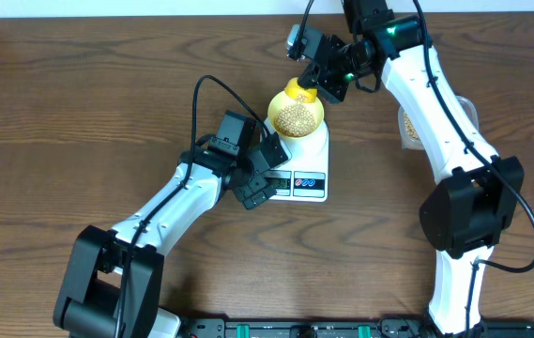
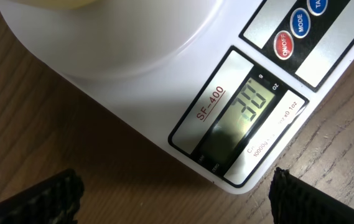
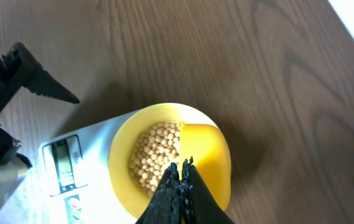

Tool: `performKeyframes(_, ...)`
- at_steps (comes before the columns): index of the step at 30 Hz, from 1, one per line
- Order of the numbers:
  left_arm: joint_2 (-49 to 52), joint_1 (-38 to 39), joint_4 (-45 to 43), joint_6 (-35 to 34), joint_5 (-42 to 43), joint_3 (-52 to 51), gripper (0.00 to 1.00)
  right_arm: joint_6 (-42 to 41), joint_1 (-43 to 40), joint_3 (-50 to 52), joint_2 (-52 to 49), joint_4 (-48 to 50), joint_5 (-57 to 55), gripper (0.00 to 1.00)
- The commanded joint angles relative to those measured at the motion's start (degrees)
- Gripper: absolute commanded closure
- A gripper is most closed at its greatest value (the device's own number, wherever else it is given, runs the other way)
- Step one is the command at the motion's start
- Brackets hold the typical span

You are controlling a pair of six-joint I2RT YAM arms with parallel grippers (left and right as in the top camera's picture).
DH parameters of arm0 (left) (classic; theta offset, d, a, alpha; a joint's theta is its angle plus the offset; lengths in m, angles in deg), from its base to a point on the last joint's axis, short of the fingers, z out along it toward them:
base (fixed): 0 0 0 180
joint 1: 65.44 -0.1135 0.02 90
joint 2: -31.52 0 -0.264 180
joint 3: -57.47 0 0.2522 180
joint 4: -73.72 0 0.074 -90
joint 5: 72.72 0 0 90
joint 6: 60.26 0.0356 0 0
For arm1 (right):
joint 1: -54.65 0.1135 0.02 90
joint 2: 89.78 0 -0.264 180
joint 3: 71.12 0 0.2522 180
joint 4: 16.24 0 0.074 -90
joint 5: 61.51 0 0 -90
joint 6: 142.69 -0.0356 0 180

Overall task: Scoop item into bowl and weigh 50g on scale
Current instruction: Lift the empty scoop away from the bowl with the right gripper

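Left pincer [image 1: 263,184] released, hovering at front edge of scale [image 1: 310,153]; right pincer [image 1: 323,83] clenched on yellow scoop [image 1: 297,91] above bowl [image 1: 273,117] of beans [image 1: 295,117] on scale | left wrist: display [image 2: 245,115] lit, fingers [image 2: 46,199] wide apart, counter [image 2: 52,124] beneath | right wrist: scoop over bowl, beans inside.

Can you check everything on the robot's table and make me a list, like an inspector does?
Surface: brown wooden table, no spills seen.
Job's things: pale yellow bowl of beans sits on the white scale; display lit.
Clutter: clear tub, partly hidden by the right arm.
Grippers: left gripper open over the scale's display; right gripper shut on the yellow scoop above the bowl.
Cables: black cables loop along both arms.
Surroundings: white wall at the far edge.
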Motion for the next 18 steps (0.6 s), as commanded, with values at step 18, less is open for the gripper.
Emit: performKeyframes(18,0.8,0.1,0.2,-0.3,-0.6,-0.2,0.02,13.9,1.8,-6.4,1.8,0.3,-0.2,0.98)
